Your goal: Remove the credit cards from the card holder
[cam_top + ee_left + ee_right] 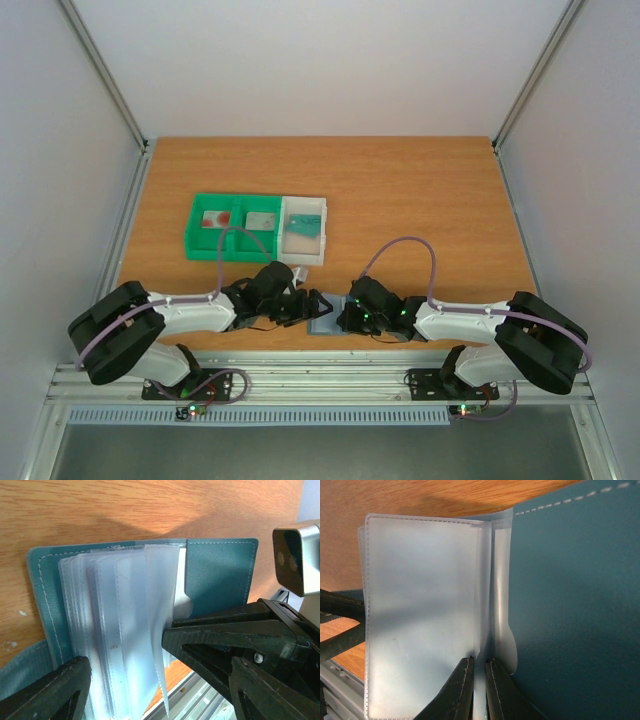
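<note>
1. Wooden table (400,190), carrying everything below.
2. Green tray (205,250), left of centre, butted against white tray (306,203) on its right side.
3. Card holder (326,326), lying open at near table edge between both arms, clear sleeves fanned upward (sleeve contents not discernible).
4. Left gripper (310,303), released, fingers spread wide on either side of the fanned sleeves.
5. Right gripper (480,675), clenched on one clear sleeve of the card holder, close to the spine.
6. Credit cards (213,219): pale one with red mark plus a grey one in green tray, teal one in white tray.
</note>
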{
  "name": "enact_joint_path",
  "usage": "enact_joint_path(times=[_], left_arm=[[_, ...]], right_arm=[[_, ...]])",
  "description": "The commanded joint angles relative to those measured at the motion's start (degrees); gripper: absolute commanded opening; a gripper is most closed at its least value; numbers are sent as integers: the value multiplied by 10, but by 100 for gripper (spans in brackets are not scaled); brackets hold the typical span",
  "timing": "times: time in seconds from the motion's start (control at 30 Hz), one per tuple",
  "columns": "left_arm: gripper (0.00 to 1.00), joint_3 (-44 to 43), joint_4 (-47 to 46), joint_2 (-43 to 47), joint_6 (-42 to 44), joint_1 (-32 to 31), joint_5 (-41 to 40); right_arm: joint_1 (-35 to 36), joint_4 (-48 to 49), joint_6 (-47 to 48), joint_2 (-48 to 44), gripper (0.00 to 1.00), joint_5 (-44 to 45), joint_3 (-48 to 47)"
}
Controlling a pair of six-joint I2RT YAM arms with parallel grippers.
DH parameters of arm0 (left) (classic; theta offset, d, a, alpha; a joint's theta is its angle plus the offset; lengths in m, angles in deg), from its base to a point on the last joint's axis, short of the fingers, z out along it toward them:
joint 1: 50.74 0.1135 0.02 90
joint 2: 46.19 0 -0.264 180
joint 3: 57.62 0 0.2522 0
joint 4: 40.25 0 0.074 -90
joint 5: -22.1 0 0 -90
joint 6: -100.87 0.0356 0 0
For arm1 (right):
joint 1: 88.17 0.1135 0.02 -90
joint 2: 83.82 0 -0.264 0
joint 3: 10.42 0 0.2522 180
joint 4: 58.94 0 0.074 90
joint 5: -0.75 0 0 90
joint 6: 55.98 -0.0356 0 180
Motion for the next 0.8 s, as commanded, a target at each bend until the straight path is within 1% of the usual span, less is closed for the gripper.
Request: enact_joint_path(times=[0.0, 0.17, 0.3, 0.57, 0.77], left_arm=[[76, -8, -47, -18, 3, -3, 10], [76, -9, -60, -24, -2, -3, 18], [76, -5, -93, -26, -12, -4, 31], [76, 15, -228, -73, -61, -6, 76], [77, 16, -236, -71, -67, -7, 76]], right_arm=[[3, -23, -7, 10, 11, 7, 22], [3, -17, -7, 15, 11, 7, 23], [3, -10, -8, 19, 11, 5, 24], [3, 8, -9, 29, 12, 1, 28], [3, 1, -7, 1, 15, 8, 33]])
